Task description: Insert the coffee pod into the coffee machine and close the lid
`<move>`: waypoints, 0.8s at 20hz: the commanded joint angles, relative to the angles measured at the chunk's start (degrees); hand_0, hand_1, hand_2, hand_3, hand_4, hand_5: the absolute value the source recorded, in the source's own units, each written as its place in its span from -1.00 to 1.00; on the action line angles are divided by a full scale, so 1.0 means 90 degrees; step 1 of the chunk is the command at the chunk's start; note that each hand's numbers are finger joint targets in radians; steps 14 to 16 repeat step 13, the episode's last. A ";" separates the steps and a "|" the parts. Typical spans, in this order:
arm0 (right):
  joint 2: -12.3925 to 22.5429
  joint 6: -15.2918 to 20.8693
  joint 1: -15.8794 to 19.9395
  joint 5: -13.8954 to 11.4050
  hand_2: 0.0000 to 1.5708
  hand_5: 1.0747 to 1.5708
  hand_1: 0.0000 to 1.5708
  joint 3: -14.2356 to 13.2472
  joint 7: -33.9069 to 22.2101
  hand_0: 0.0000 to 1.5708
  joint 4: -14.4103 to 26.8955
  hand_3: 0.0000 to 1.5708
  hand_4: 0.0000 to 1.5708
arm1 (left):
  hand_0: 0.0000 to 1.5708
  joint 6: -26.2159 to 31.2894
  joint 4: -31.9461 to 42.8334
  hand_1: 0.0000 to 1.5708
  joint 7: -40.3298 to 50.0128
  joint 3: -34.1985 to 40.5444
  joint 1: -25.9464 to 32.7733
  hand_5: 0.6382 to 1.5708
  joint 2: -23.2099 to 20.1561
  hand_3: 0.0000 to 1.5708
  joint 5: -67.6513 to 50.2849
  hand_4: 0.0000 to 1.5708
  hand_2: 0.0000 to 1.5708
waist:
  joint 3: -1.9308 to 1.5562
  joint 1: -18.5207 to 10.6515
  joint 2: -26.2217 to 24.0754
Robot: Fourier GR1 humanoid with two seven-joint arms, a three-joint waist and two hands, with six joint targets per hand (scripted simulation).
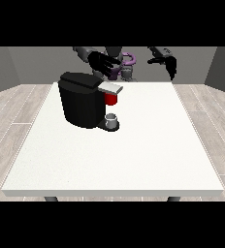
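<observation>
My black coffee machine [82,100] stands on the white surface [134,155], its grey lid [110,87] down over a red part [111,99]; I cannot tell if that is the pod. A small grey cup [112,119] sits on its base. My robot hand at the view's left [101,61] hovers spread just above the machine; the one at the view's right [167,62] hangs relaxed, well apart.

- You are looking at a large white tabletop [134,160] that fills most of the view.
- Under its near edge you can see two dark legs [50,198].
- Around it lies a floor [10,121] of pale wooden planks.
- Behind it stand plain grey walls [37,60].
</observation>
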State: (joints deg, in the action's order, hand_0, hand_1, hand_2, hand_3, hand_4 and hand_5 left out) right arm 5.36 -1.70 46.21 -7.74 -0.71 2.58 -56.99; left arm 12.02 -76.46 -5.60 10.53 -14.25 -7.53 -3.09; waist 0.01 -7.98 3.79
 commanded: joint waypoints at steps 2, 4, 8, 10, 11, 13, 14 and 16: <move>-0.0189 -0.0335 -0.0087 0.0098 -1.00 1.00 -1.00 0.0136 0.0247 -1.00 -0.0226 -1.00 -0.96 | -1.00 -0.0092 0.0177 -1.00 0.0078 0.0210 -0.0196 1.00 -0.0148 -1.00 -0.0126 -1.00 -1.00 | 0.0000 0.0292 -0.0118; -0.0425 -0.0445 -0.0470 0.0186 -1.00 1.00 -1.00 0.0281 0.0325 -1.00 -0.0378 -1.00 -0.83 | -1.00 0.0141 0.0122 -1.00 -0.0228 0.0085 0.0231 1.00 -0.0177 -1.00 -0.0061 -0.85 -1.00 | 0.0000 0.0320 -0.0458; -0.0585 -0.0019 -0.1341 0.0787 -1.00 1.00 -1.00 0.0986 0.0661 -1.00 -0.0667 -1.00 -0.65 | -1.00 -0.0262 -0.0036 -1.00 0.0007 -0.0270 0.0258 1.00 0.0288 -1.00 0.0168 -0.76 -1.00 | -0.0003 0.0227 -0.0914; -0.0589 0.0077 -0.1880 0.1410 -1.00 1.00 -1.00 0.1380 0.0697 -1.00 -0.1126 -1.00 -0.64 | -1.00 -0.0362 0.0478 -1.00 -0.0671 -0.0100 0.0367 1.00 0.0289 -1.00 0.0271 -0.82 -1.00 | 0.0000 0.0637 -0.0907; -0.0590 0.0310 -0.1869 0.1362 -1.00 1.00 -1.00 0.1259 0.0488 -1.00 -0.1094 -1.00 -0.64 | -1.00 -0.0221 0.0280 -1.00 -0.0551 -0.0183 0.0415 1.00 0.0266 -1.00 0.0196 -0.74 -1.00 | -0.0001 0.0533 -0.0984; -0.0592 0.0127 -0.2390 0.1310 -1.00 1.00 -1.00 0.1033 0.0777 -1.00 -0.1069 -1.00 -0.80 | -1.00 -0.0407 0.0062 -1.00 -0.0469 -0.0289 0.0642 1.00 0.0481 -1.00 0.0243 -0.76 -1.00 | -0.0002 0.0704 -0.1112; -0.0592 0.0127 -0.2390 0.1310 -1.00 1.00 -1.00 0.1033 0.0777 -1.00 -0.1069 -1.00 -0.80 | -1.00 -0.0407 0.0062 -1.00 -0.0469 -0.0289 0.0642 1.00 0.0481 -1.00 0.0243 -0.76 -1.00 | -0.0002 0.0704 -0.1112; -0.0592 0.0127 -0.2390 0.1310 -1.00 1.00 -1.00 0.1033 0.0777 -1.00 -0.1069 -1.00 -0.80 | -1.00 -0.0407 0.0062 -1.00 -0.0469 -0.0289 0.0642 1.00 0.0481 -1.00 0.0243 -0.76 -1.00 | -0.0002 0.0704 -0.1112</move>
